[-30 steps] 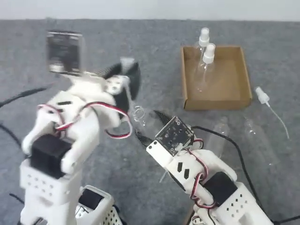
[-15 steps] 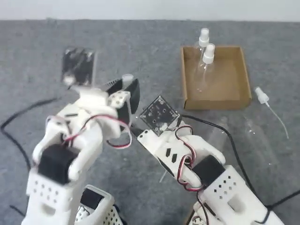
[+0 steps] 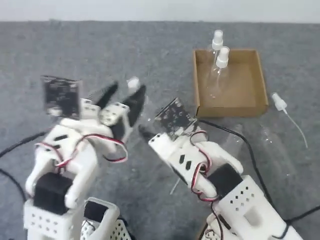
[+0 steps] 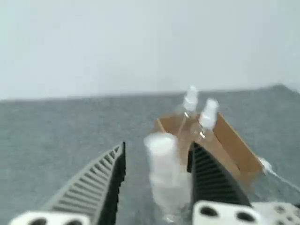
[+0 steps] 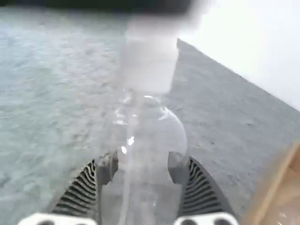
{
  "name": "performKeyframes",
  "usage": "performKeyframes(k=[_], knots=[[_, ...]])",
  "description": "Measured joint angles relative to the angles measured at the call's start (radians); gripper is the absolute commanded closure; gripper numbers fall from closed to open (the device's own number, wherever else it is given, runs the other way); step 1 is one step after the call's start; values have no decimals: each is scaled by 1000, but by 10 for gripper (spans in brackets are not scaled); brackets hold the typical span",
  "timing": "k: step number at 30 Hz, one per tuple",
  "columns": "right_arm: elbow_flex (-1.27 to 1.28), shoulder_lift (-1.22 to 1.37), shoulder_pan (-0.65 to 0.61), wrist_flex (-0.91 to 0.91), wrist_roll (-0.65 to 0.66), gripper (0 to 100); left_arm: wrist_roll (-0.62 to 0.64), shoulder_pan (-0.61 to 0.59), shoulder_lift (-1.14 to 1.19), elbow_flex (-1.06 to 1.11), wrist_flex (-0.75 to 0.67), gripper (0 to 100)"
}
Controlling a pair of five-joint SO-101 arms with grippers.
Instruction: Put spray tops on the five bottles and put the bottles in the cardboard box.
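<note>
left gripper [image 3: 129, 89] is now spreading its fingers wide, letting go of the white top [image 4: 160, 145] on the bottle [image 5: 145, 126]. right gripper [image 5: 141, 166] is pinching the clear body, holding the bottle about upright, top pointing up, over grey carpet [image 3: 75, 50] near the box [image 3: 227, 111]; a white wall [image 4: 140, 42] is standing behind.

My table [image 3: 60, 50] is grey and fuzzy. The box [image 3: 230, 110] sits on it, on the far side from me. A spray top [image 3: 279, 102] with a thin tube lies just beside the box. Two clear bottles [image 3: 272, 145] lie near my black wire [image 3: 256, 162].
</note>
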Motion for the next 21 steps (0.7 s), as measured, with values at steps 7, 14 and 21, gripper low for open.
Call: performKeyframes(k=[7,14,21], knots=[[-25,38,115,-61,0,993,-2,-137,-2,-31,0,799],[-218,290,124,-71,-3,993,-3,-144,-176,261,-69,797],[-500,522,124,15,-72,993,-52,-89,-456,683,-195,690]])
